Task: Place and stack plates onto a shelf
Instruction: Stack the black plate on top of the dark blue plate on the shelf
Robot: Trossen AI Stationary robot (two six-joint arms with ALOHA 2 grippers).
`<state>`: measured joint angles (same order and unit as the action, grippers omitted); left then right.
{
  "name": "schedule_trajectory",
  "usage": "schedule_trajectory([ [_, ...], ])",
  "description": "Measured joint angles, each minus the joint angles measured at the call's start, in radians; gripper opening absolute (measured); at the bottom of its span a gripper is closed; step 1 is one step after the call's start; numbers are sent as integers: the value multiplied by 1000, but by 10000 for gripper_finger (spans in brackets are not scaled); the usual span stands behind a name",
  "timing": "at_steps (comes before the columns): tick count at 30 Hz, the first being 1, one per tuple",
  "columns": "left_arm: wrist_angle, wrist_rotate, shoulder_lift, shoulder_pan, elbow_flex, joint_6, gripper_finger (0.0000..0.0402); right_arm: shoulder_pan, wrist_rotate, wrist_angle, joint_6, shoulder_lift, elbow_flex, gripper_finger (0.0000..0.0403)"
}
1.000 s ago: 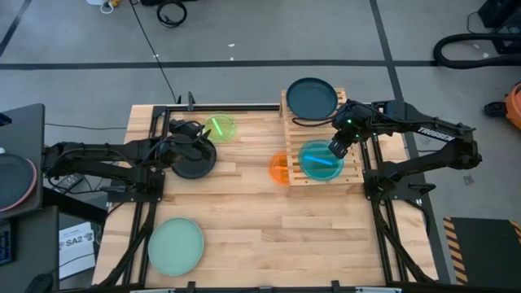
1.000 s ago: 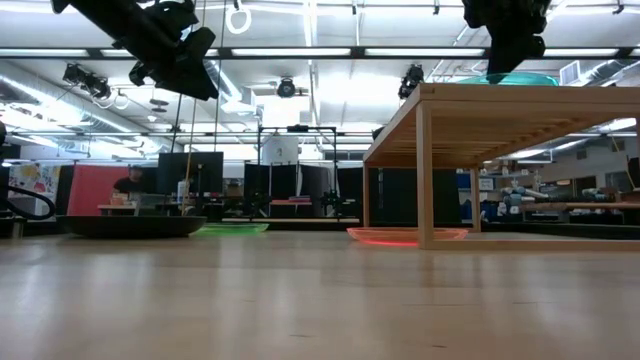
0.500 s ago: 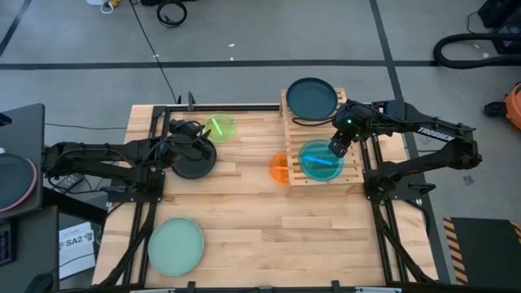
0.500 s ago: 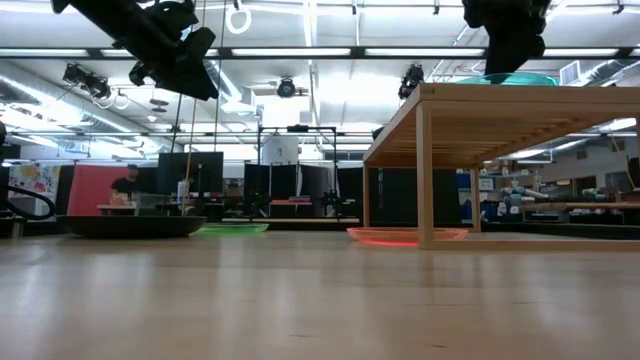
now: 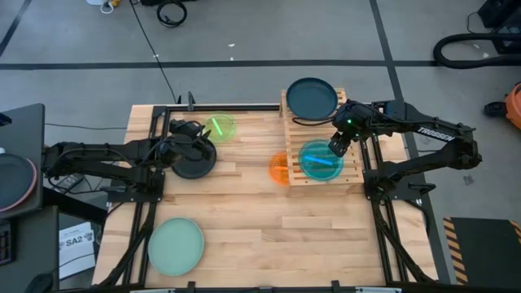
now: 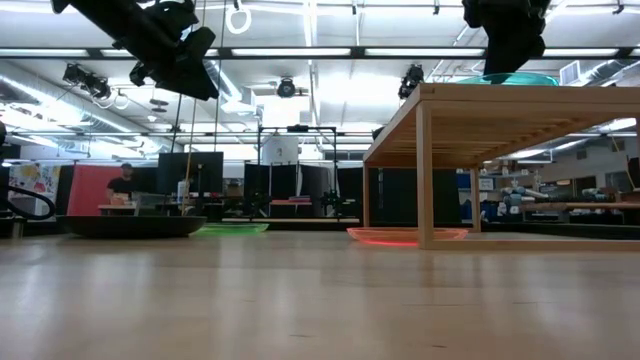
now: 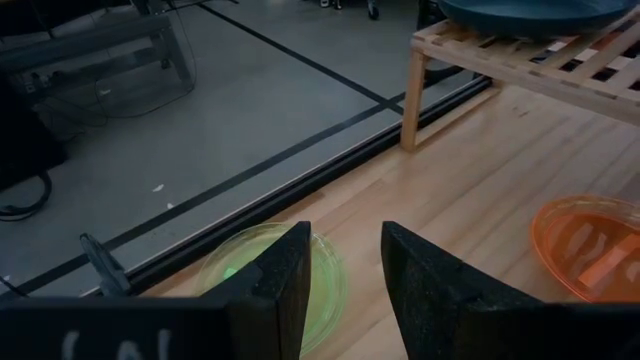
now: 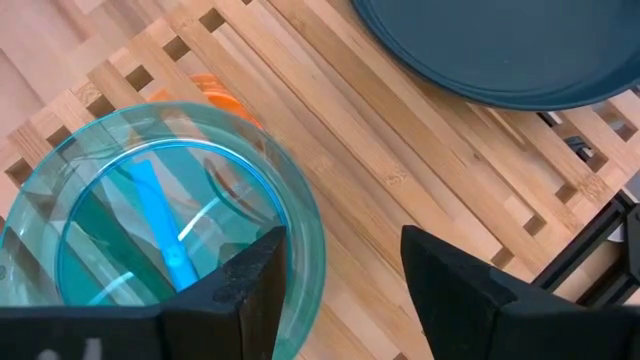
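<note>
The slatted shelf [image 5: 352, 167] stands at the table's right. A dark teal plate [image 5: 311, 98] lies on its far half and a cyan translucent plate [image 8: 150, 230] on its near half. My right gripper [image 8: 343, 248] is open above the cyan plate's far right rim [image 8: 312, 240], one finger over the plate's inside and one outside it. My left gripper [image 7: 345, 285] hangs open above a black plate [image 5: 194, 166] that lies on the table.
An orange plate [image 5: 278, 167] lies on the table, partly under the shelf's left edge. A green translucent plate [image 5: 219, 128] lies near the far edge, and a mint green plate [image 5: 176, 246] at the near left. Bare tabletop fills the middle and near right.
</note>
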<state>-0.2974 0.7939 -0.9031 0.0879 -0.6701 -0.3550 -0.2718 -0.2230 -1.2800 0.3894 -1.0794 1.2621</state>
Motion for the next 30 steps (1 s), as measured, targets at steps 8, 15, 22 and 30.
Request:
schedule_trajectory([
  [8,-20,-192,0,0,0,9,131,4,33,36,9,0,0,201],
  [15,-119,-315,0,0,0,11,131,62,67,87,11,0,0,202],
  [22,-291,-479,0,0,0,0,131,171,68,165,13,0,0,203],
  [30,-418,-513,0,-24,0,-59,130,290,55,266,64,-1,0,202],
])
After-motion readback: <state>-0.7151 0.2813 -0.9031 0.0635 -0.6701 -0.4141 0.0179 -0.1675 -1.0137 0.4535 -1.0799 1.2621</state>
